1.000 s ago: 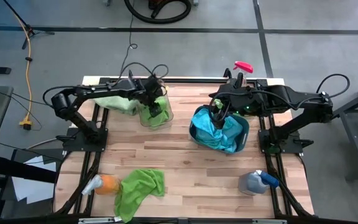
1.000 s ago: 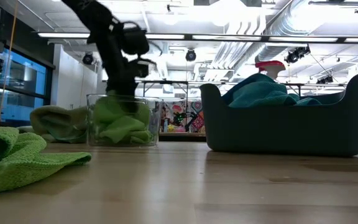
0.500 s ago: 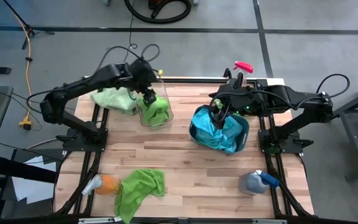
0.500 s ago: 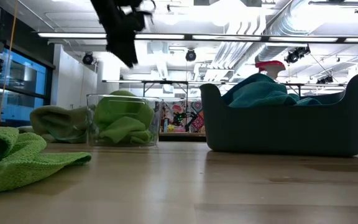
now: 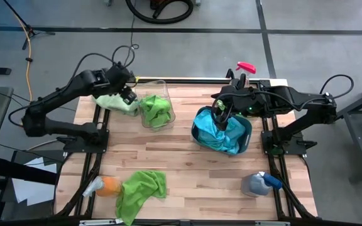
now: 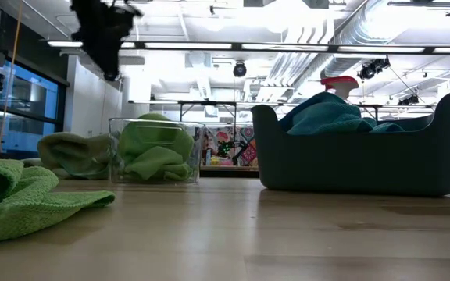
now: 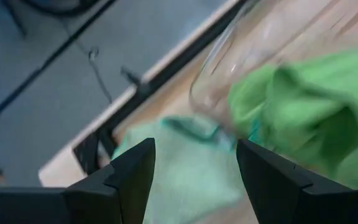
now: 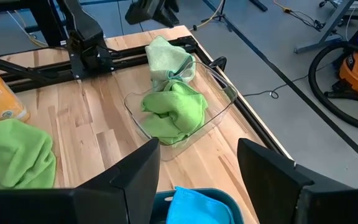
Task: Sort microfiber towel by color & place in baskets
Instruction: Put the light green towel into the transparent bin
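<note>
Clear basket (image 5: 156,111) at eleven o'clock on the table (image 5: 193,169), holding a bright green towel (image 5: 156,109). Pale green towel (image 5: 115,100) just beside it at its nine o'clock, on the table's edge. Third green towel (image 5: 140,190) lying loose near seven o'clock, beside an orange spray bottle (image 5: 102,186). Dark teal basket (image 5: 222,130) at two o'clock, heaped with a blue towel (image 5: 226,135). Blue-grey spray bottle (image 5: 261,182) near five o'clock.

Left gripper (image 5: 129,95) raised over the pale towel, fingers spread, empty. Right gripper (image 5: 220,113) high over the teal basket, fingers apart, probably holding nothing, though hard to see from above.
</note>
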`<action>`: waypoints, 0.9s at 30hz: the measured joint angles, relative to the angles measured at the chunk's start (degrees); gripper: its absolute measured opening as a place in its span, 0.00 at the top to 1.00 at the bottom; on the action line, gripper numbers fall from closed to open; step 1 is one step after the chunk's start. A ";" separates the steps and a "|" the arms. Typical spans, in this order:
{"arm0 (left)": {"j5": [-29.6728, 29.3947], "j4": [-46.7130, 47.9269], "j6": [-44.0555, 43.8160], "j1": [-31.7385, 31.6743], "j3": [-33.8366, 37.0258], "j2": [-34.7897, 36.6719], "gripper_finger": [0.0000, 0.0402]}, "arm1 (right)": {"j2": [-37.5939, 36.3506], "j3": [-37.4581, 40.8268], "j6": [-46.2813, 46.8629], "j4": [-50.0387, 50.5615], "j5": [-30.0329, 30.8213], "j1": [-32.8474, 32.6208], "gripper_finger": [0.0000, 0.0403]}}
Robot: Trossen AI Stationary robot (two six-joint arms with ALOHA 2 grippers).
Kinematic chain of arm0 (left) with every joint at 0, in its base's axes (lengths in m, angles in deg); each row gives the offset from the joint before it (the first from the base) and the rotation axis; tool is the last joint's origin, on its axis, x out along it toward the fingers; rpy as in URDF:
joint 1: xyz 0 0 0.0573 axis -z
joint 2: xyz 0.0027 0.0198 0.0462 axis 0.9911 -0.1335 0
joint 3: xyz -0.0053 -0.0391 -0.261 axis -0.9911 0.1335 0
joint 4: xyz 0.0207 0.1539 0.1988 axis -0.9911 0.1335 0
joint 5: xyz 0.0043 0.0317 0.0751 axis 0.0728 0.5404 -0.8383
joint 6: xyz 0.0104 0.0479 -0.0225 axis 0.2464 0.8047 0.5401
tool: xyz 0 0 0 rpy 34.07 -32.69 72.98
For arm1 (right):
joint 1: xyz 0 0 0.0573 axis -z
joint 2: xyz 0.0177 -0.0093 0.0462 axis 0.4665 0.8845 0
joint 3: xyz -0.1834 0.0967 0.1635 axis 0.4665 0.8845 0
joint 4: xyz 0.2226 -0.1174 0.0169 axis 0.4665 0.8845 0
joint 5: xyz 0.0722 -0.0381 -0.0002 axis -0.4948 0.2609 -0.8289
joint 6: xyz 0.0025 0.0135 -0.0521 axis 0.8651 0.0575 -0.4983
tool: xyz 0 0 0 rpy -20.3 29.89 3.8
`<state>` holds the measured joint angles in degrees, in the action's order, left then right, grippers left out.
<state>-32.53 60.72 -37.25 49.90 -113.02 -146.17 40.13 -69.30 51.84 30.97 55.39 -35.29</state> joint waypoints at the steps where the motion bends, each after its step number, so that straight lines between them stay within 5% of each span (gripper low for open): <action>1: 0.04 0.18 -0.20 -0.79 1.89 0.62 0.46 | 0.00 0.00 -0.20 0.00 0.00 0.00 0.48; 12: 4.58 -4.35 -1.07 -11.56 21.27 0.86 0.46 | 0.00 0.00 -1.95 0.07 0.35 0.00 0.48; 18: 4.77 -10.43 1.44 -15.84 24.06 0.90 0.46 | 0.00 0.00 -1.93 0.07 0.55 0.00 0.48; 27: 15.75 -13.79 5.52 -21.55 24.17 1.07 0.46 | 0.00 0.00 -0.42 0.07 0.57 0.00 0.48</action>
<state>-16.79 46.94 -31.73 28.35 -88.85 -145.11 40.13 -69.30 51.41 31.04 55.95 -35.29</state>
